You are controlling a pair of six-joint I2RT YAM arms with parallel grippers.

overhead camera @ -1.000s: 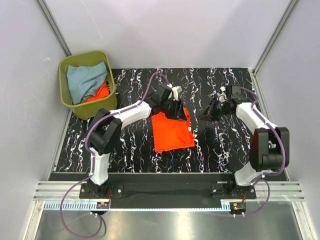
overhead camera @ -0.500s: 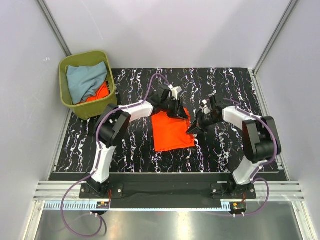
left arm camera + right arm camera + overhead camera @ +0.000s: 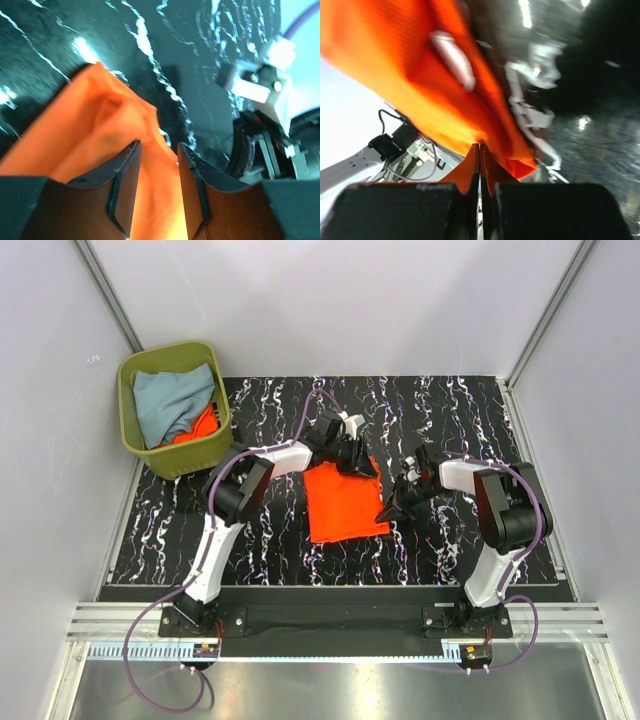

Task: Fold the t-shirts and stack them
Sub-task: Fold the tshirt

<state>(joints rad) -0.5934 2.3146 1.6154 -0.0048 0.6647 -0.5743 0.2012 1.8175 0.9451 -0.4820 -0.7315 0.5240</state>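
Right tool (image 3: 480, 146) pinches orange t-shirt (image 3: 343, 506) edge; left tool (image 3: 158, 148) straddles corner.

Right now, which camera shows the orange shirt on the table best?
Top external: nearly the whole orange shirt is in frame. Left wrist shows only a bunched corner past the left claw; right wrist, a blurred edge at the shut right claw.

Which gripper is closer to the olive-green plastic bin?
Left. The left gripper sits at the far edge of the orange cloth t-shirt, right of the olive-green plastic bin; the right gripper pinches the shirt's right edge.
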